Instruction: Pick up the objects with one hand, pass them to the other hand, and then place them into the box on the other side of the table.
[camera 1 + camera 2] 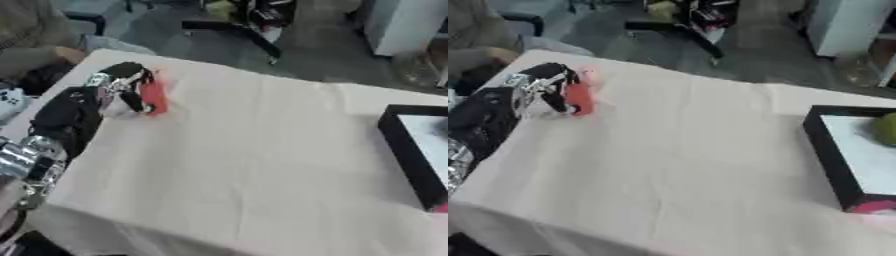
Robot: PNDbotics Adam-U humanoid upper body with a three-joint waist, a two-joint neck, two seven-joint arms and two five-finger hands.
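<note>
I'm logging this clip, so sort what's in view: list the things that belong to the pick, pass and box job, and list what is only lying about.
Part of the job:
- left hand, curled round the red object
- black box at the table's right side
- green object already inside the box

Just lying about:
- white cabinet on the floor beyond the table
- black frame on the floor

Left hand [121,87] far left, fingers curled, arm extended forward.
</note>
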